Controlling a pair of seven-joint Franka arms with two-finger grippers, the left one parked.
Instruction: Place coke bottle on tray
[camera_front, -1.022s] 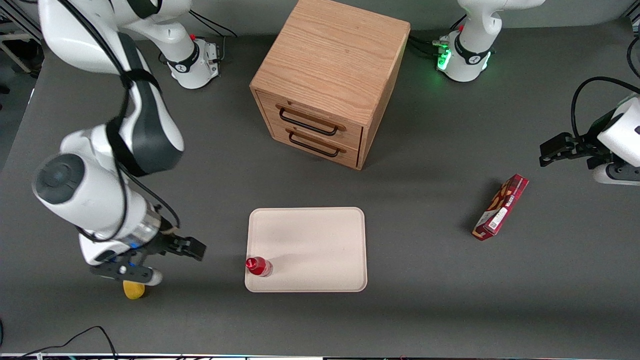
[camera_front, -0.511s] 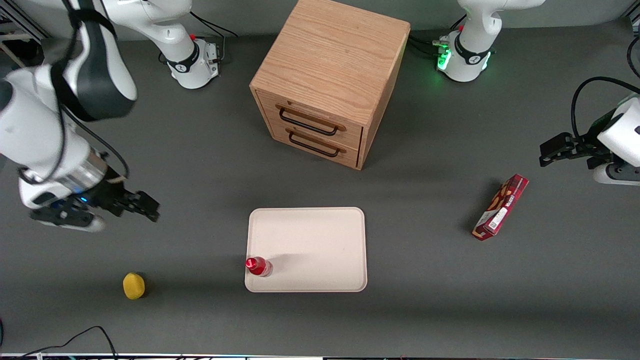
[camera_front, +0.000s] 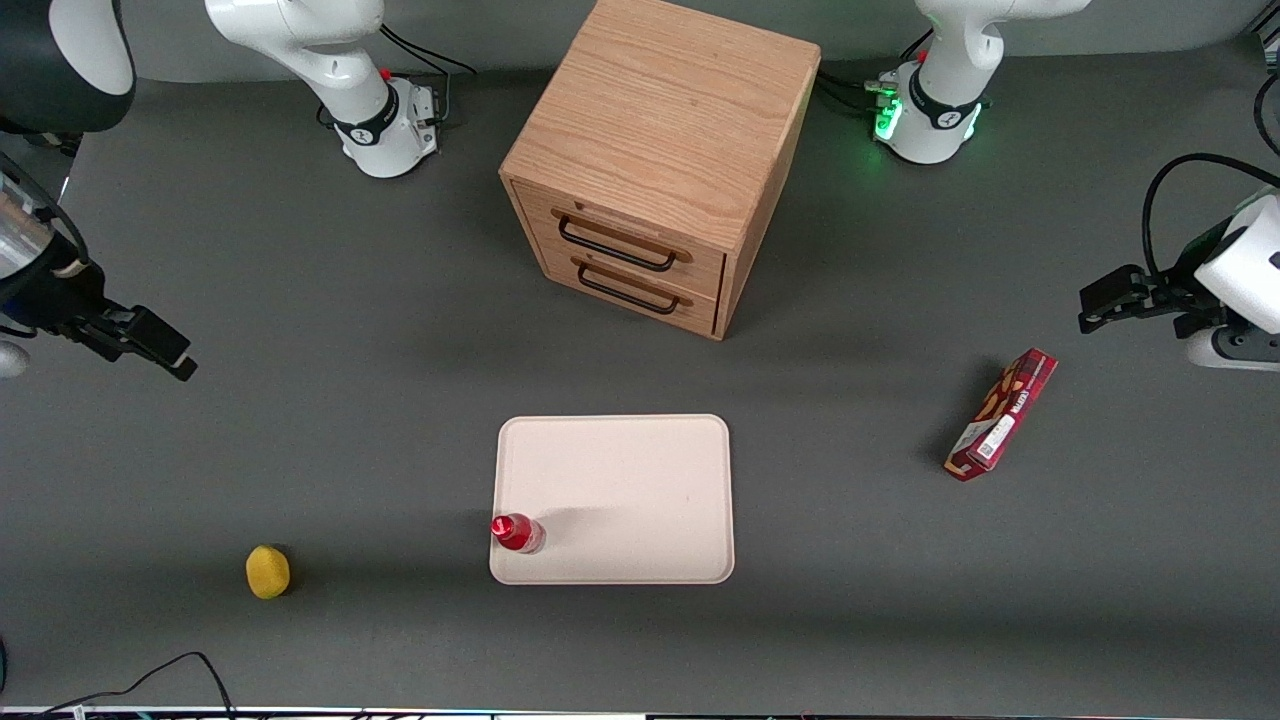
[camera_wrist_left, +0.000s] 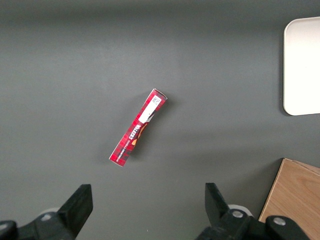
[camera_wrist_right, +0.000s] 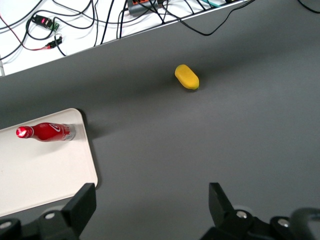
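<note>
Red coke bottle (camera_front: 517, 532) stands upright on the cream tray (camera_front: 640, 470), in the tray corner nearest the front camera and toward the working arm's end, just inside the low rim. Right wrist view confirms it: bottle (camera_wrist_right: 46, 133) sits fully on the tray (camera_wrist_right: 50, 175), base close to the edge but not over it.

Right arm's gripper (camera_front: 150, 343) is high up, well apart from the tray, at the working arm's end of the table. Fingers are spread, nothing between them; right wrist view shows both fingertips (camera_wrist_right: 82, 200) wide apart over bare grey table (camera_wrist_right: 210, 140).

Judgement: placement looks done. Bottle is released, stable, on target. Nothing left except parking the arm.

Only mild risk: bottle is close to the rim, so a knock could tip it off.

Other items are untouched and clear of the tray: yellow lemon-like object (camera_front: 267, 572), red snack box (camera_front: 1002, 414), wooden two-drawer cabinet (camera_front: 655, 160).
</note>
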